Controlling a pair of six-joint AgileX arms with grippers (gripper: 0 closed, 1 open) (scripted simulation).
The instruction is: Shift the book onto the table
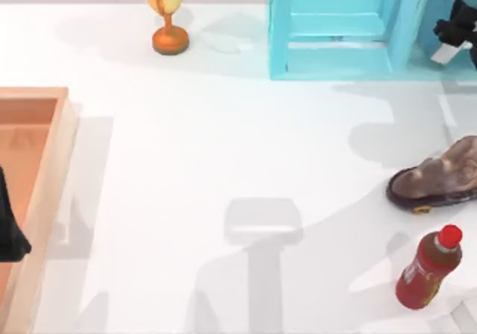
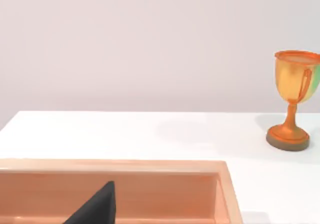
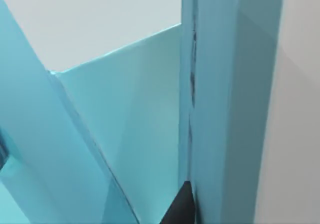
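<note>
A shelf panel stands upright as a tall light-blue slab in the right wrist view. The dark tip of my right gripper (image 3: 180, 206) rests at its foot, inside the cyan shelf unit (image 1: 335, 28). From above, my right gripper (image 1: 456, 28) reaches into the shelf's right-hand compartment at the table's far right. The white table (image 1: 223, 140) spreads out in front of the shelf. My left gripper (image 1: 9, 233) hangs parked over the wooden tray (image 1: 45, 147) at the left edge.
A gold trophy (image 1: 168, 10) stands at the back, left of the shelf. A brown shoe (image 1: 440, 177) and a red-capped bottle (image 1: 431, 268) lie on the right side, in front of the shelf.
</note>
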